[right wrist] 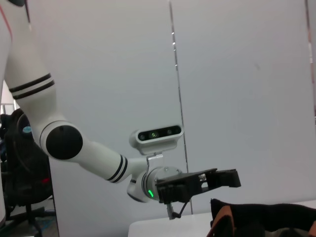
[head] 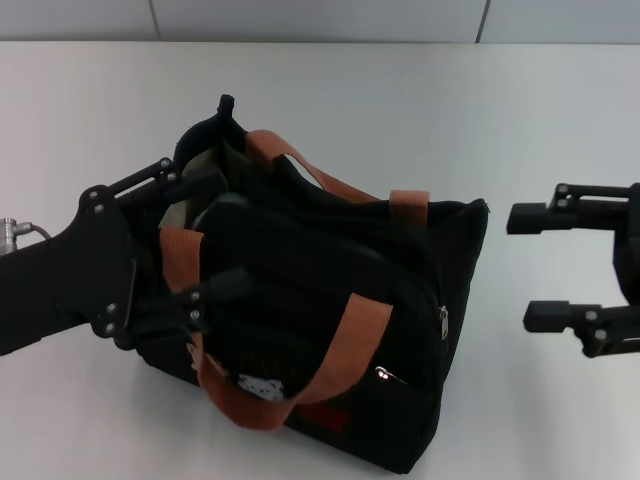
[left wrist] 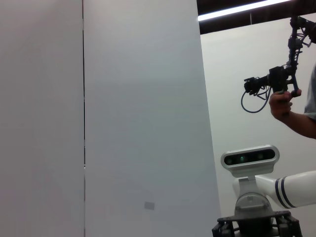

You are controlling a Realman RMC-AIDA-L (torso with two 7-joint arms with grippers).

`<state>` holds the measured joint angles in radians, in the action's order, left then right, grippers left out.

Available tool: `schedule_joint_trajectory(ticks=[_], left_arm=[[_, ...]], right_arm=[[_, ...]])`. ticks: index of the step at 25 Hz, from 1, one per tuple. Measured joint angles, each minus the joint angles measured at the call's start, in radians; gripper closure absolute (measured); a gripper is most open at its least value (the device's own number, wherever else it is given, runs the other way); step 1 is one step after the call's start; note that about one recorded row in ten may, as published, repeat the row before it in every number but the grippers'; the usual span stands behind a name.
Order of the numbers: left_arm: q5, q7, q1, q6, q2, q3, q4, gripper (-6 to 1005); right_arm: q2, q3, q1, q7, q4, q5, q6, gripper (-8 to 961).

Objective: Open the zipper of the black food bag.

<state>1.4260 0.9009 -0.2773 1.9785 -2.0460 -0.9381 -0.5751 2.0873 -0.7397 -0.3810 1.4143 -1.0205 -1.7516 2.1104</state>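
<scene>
So the bag [head: 330,330] sits in the middle of the white bench [head: 90,120], tipped over toward the camera, with one orange-brown handle [head: 330,350] looping across the front and the other handle [head: 320,180] lying along the back edge. A red label [head: 328,417] and a small white patch [head: 262,388] show low on the front, and a silver pull [head: 443,322] hangs on a pocket at the right side.

The mouth looks parted at the far left end: pale lining [head: 195,180] shows inside there. What's in the bag, can't tell, it's just dark in there. The zipper [head: 300,190] runs along that top edge, but its pull isn't something I can pick out.

The left tool [head: 205,235] is right at that open left end, fingers apart, one finger up at the mouth and the other lower against the bag's side. The right tool [head: 522,268] hovers off to the right of the bag, not touching it, fingers spread wide with nothing between them.

From the right wrist view you see the left tool [right wrist: 224,178] just above the bag [right wrist: 266,219].
</scene>
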Motion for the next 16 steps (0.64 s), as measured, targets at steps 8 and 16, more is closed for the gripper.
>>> schedule_joint_trajectory(ticks=[8, 16], left_arm=[[0.001, 0.002, 0.001, 0.001, -0.008, 0.0, -0.018, 180], [0.001, -0.005, 0.004, 0.001, -0.013, 0.0, -0.019, 180]], right_arm=[[0.0, -0.003, -0.008, -0.011, 0.022, 0.001, -0.021, 209], [-0.002, 0.005, -0.011, -0.009, 0.017, 0.013, -0.021, 209]])
